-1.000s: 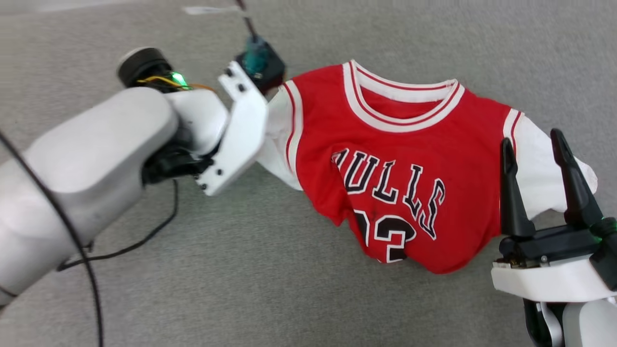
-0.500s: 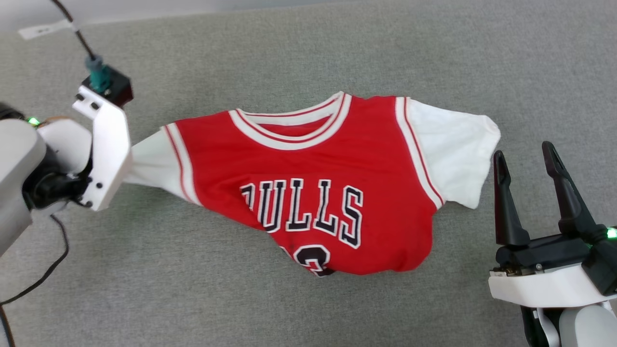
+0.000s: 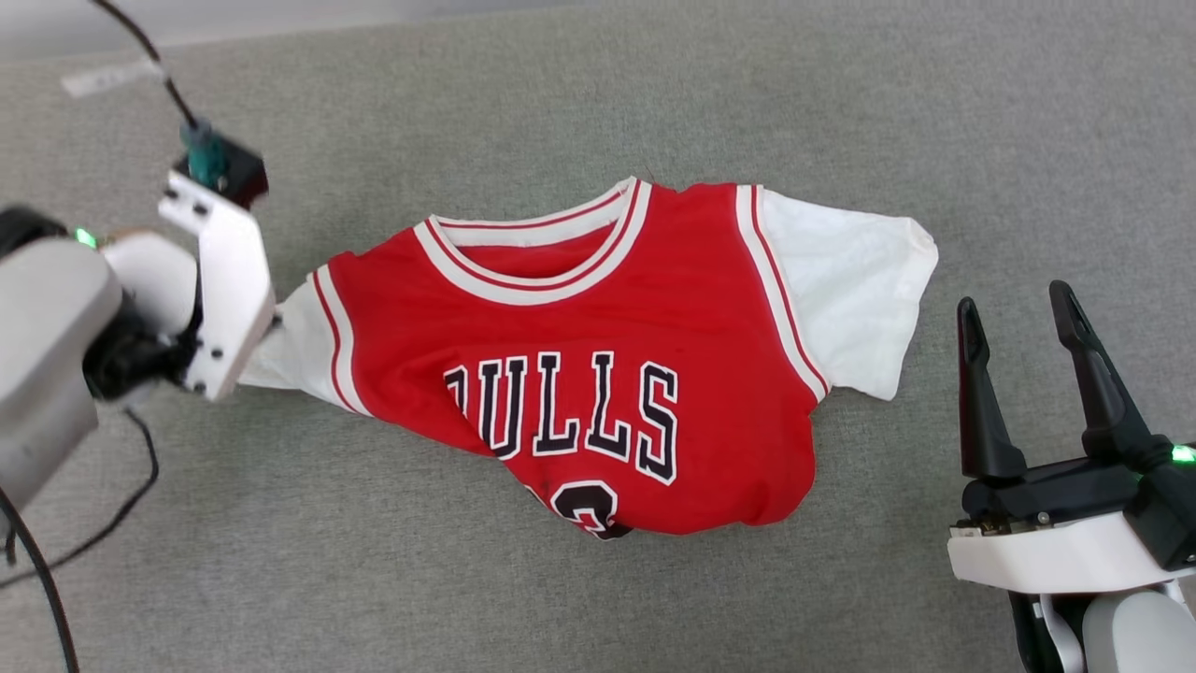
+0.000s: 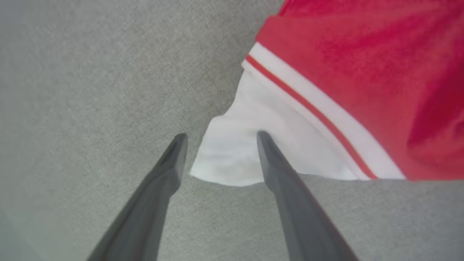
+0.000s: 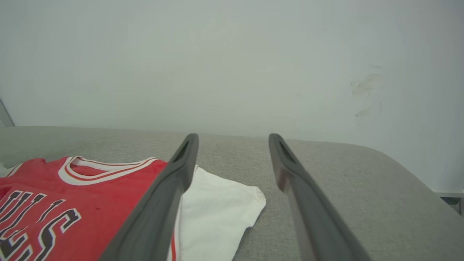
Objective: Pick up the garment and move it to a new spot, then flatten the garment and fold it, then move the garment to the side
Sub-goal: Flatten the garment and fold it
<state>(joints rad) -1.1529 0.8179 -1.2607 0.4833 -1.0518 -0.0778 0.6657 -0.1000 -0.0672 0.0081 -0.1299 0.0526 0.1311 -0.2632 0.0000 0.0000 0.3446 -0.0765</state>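
The garment (image 3: 598, 327), a red jersey with white sleeves and black "BULLS" lettering, lies face up on the grey surface, its lower hem bunched under. In the left wrist view my left gripper (image 4: 219, 136) stands open. The tip of the garment's white sleeve (image 4: 232, 152) lies on the surface between the fingers, and one finger (image 4: 275, 163) rests over the cloth. In the head view the white wrist bracket (image 3: 224, 290) hides those fingers. My right gripper (image 3: 1016, 299) is open and holds nothing, just right of the other white sleeve (image 3: 850, 299). From the right wrist, that gripper (image 5: 233, 136) looks over the garment (image 5: 72, 188).
The grey fabric surface (image 3: 841, 112) runs wide around the garment. A pale wall (image 5: 232, 54) rises behind it, and the surface's rounded edge (image 5: 409, 170) drops off at the right of the right wrist view. A black cable (image 3: 56, 561) trails by my left arm.
My left gripper pulled the sleeve leftward, stretching the garment out, and has now opened and let the sleeve go. The right gripper stayed open.
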